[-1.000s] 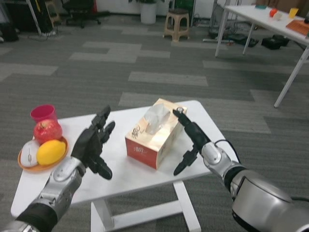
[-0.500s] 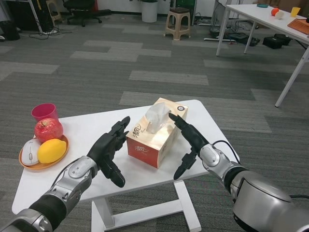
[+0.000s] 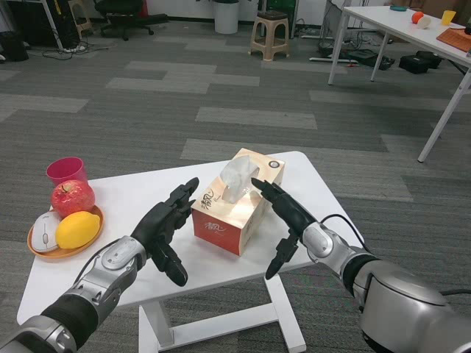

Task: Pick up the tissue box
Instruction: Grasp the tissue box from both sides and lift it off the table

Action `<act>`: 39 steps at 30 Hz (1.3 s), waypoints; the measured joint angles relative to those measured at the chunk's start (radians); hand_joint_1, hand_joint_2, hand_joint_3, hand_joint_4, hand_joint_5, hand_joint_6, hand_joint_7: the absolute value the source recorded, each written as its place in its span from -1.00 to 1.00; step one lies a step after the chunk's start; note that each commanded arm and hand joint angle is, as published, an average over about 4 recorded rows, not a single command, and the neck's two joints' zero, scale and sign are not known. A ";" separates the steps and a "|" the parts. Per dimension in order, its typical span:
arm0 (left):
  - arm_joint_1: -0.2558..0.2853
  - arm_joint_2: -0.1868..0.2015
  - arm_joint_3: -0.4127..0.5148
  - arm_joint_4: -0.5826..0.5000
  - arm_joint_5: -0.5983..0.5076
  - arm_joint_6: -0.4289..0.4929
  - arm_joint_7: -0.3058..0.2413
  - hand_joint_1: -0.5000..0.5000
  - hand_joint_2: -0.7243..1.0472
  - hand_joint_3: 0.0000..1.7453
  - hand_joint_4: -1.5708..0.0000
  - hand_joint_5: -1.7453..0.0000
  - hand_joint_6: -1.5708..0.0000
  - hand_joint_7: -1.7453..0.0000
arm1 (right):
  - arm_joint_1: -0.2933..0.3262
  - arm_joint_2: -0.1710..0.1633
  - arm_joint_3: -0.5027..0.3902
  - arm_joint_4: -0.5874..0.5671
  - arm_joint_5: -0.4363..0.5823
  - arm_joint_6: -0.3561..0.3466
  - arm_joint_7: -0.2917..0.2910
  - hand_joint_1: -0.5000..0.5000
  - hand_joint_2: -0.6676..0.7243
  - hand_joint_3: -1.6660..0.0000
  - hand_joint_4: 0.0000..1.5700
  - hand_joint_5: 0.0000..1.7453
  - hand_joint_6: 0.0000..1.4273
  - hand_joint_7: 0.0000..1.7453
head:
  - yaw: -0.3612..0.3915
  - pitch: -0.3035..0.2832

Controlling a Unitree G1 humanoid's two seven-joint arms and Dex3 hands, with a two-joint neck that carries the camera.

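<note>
Near the desk (image 3: 309, 184) front edge, spread-fingered left hand (image 3: 163, 226) and right hand (image 3: 283, 215) flank the tissue box (image 3: 237, 201), its far-right-running bottom hidden.

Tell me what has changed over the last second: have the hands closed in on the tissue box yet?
Both hands moved inward. The left hand swung from well left of the tissue box to right beside its left side; the right hand edged in against the right side. Neither visibly grips it, and the box sits unmoved on the table. The fruit plate and pink cup are unchanged.
</note>
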 measured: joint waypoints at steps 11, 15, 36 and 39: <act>0.060 0.035 0.012 -0.062 -0.049 0.001 -0.063 1.00 -0.80 -1.00 1.00 0.76 1.00 1.00 | 0.035 -0.030 0.025 -0.085 -0.001 0.003 0.022 -0.92 0.14 0.90 -1.00 -1.00 -1.00 -0.84 | 0.011 -0.008; 0.084 0.066 -0.002 -0.102 -0.063 0.002 -0.092 1.00 -0.80 -1.00 1.00 0.76 1.00 1.00 | 0.043 -0.035 0.026 -0.098 -0.001 0.003 0.030 -0.92 0.18 0.90 -1.00 -1.00 -1.00 -0.84 | 0.013 -0.013; 0.206 0.205 -0.119 -0.293 -0.185 0.001 -0.140 1.00 -0.80 -1.00 1.00 0.65 1.00 1.00 | 0.182 -0.124 -0.088 -0.313 -0.002 -0.002 0.129 -0.92 0.11 0.90 -1.00 -1.00 -1.00 -0.84 | 0.033 0.005; 0.210 0.203 -0.086 -0.284 -0.184 0.001 -0.145 1.00 -0.80 -1.00 1.00 0.65 1.00 1.00 | 0.207 -0.127 -0.144 -0.326 -0.004 -0.007 0.140 -0.92 0.09 0.90 -1.00 -1.00 -1.00 -0.86 | 0.034 0.010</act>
